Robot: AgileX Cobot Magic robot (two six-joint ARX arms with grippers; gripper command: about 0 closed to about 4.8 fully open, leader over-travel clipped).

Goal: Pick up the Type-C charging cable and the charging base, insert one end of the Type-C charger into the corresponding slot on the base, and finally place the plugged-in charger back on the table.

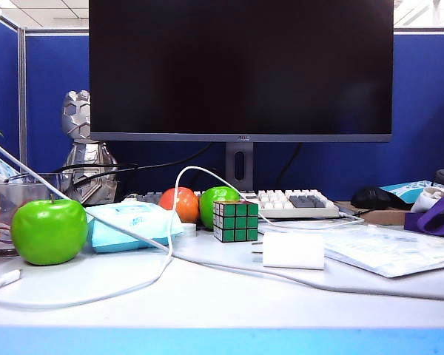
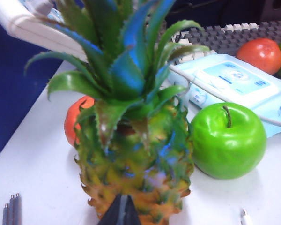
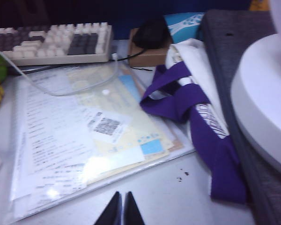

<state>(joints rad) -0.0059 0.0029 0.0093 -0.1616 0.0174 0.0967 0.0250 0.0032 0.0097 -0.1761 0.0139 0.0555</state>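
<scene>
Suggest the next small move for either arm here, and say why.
Probably open the right tool and reach toward the charging base. Both tools are shut and empty, the left tool low beside the pineapple. The base lies untouched on the table, the Type-C charging cable loose, unplugged.

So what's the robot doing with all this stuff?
Nothing is being handled yet. The charging base sits on the table near the Rubik's cube, and the Type-C charging cable lies loose, unplugged. The left hand is shut by the pineapple; the right hand is shut over the papers.
</scene>
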